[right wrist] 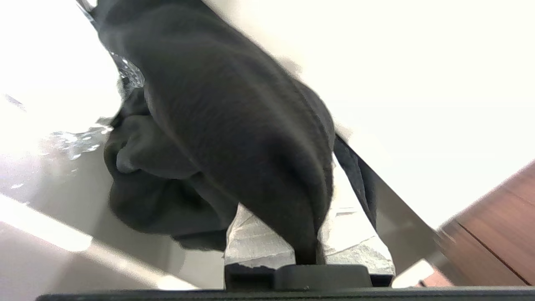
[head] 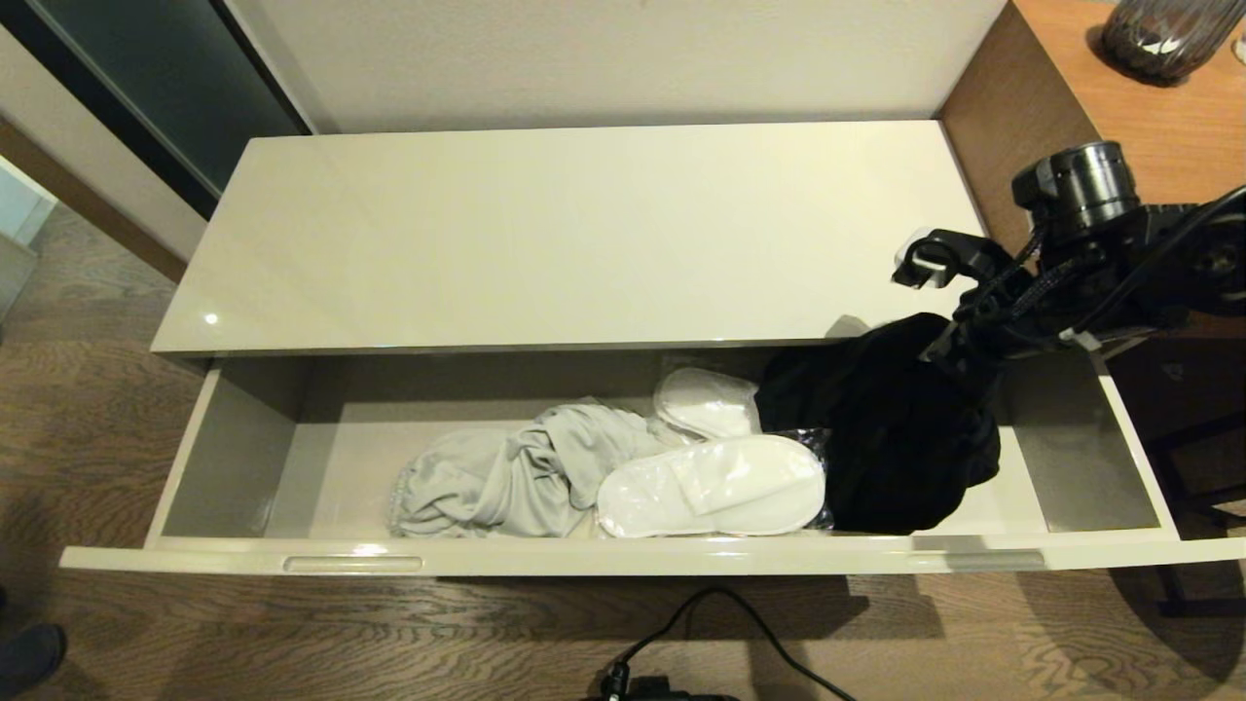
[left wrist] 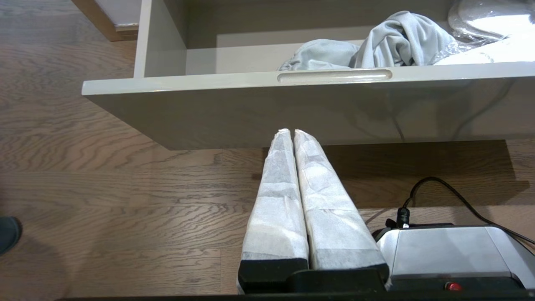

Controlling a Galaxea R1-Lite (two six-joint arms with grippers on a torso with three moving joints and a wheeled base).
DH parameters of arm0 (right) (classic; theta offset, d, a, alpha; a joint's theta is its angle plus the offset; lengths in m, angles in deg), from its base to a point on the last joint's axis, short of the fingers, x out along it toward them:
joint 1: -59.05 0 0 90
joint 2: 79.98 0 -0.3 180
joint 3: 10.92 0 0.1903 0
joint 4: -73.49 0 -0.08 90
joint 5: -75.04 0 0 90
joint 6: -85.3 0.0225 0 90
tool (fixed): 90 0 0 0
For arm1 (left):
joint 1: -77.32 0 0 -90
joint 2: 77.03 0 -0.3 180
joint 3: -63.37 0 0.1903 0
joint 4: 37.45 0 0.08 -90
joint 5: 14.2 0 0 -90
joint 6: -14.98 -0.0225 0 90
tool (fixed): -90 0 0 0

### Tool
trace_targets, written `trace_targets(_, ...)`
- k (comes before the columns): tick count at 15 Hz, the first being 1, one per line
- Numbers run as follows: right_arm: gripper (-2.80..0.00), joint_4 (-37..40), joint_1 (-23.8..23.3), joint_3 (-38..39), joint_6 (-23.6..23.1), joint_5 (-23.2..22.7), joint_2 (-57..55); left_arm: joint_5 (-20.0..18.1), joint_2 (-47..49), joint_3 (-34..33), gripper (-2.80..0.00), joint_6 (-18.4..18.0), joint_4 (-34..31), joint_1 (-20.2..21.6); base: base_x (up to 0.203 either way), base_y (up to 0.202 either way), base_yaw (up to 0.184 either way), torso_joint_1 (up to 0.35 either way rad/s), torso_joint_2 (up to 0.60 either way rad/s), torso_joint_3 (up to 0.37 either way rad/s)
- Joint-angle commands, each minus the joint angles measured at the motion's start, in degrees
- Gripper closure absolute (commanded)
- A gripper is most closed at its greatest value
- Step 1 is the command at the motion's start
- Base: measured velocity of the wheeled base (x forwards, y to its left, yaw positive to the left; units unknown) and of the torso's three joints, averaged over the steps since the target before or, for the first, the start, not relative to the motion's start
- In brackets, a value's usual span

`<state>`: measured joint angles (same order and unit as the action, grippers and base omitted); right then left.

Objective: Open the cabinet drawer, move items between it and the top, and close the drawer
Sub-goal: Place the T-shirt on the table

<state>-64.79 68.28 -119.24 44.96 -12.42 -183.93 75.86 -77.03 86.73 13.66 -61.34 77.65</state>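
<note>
My left gripper has two long tapered fingers wrapped in white fabric tape, seated in a black base. A grey housing with a red button and a black cable sits beside it. My right arm is black, with a cylindrical joint and bundled black cabling.

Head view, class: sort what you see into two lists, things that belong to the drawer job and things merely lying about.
Belongs to the job:
cabinet drawer, open
cabinet top
black garment, gripped by the right end effector
grey garment
white slippers

Lying about:
brown wood-grain unit
dark vase
floor cable
left end effector, parked, shut
</note>
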Motion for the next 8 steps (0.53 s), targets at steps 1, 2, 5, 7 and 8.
trace_targets(1,0.00,4.97,0.06,-5.00,0.24,0.03,1.27,0.03,0.09,0.00,0.00,-0.01,0.00,0.02,0.000,0.000,0.000,0.000,0.00,0.000)
trace_targets(2,0.00,7.36,0.03,-8.26,0.30,0.02,1.14,0.03,0.09,0.00,0.00,0.00,0.00,0.02,0.000,0.000,0.000,0.000,0.00,0.000)
trace_targets(5,0.00,15.06,0.05,-20.33,0.70,0.07,-0.25,0.03,0.09,0.00,0.00,0.00,0.00,0.02,0.000,0.000,0.000,0.000,0.00,0.000)
trace_targets(7,0.00,19.46,0.16,-26.60,0.87,0.16,-0.60,0.03,0.09,0.00,0.00,0.00,0.00,0.02,0.000,0.000,0.000,0.000,0.00,0.000)
trace_targets(8,0.00,19.97,0.35,-26.49,0.97,0.54,0.06,0.03,0.09,0.00,0.00,0.00,0.00,0.02,0.000,0.000,0.000,0.000,0.00,0.000)
